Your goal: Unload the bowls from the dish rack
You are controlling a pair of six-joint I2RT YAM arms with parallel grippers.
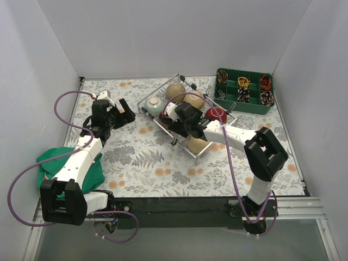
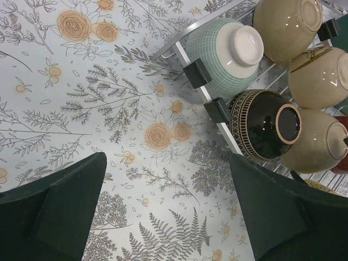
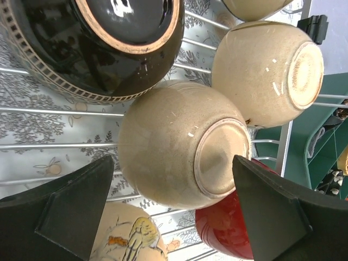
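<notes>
The silver wire dish rack (image 1: 157,88) stands at the table's far middle with the bowls upside down in it: a celadon green bowl (image 1: 154,104), three tan bowls (image 1: 175,89) (image 1: 194,99), a red bowl (image 1: 215,114), a dark bowl (image 1: 166,122) and a cream bowl (image 1: 197,144). My right gripper (image 1: 175,119) is open over the rack; in the right wrist view (image 3: 174,163) its jaws straddle a tan bowl (image 3: 179,144), beside the dark bowl (image 3: 103,43) and red bowl (image 3: 225,228). My left gripper (image 1: 126,111) is open and empty above the tablecloth (image 2: 166,179), left of the rack (image 2: 179,51).
A green compartmented tray (image 1: 244,103) with small items sits at the far right. A green cloth (image 1: 70,166) lies by the left arm's base. White walls close in the left, back and right. The tablecloth has a floral print.
</notes>
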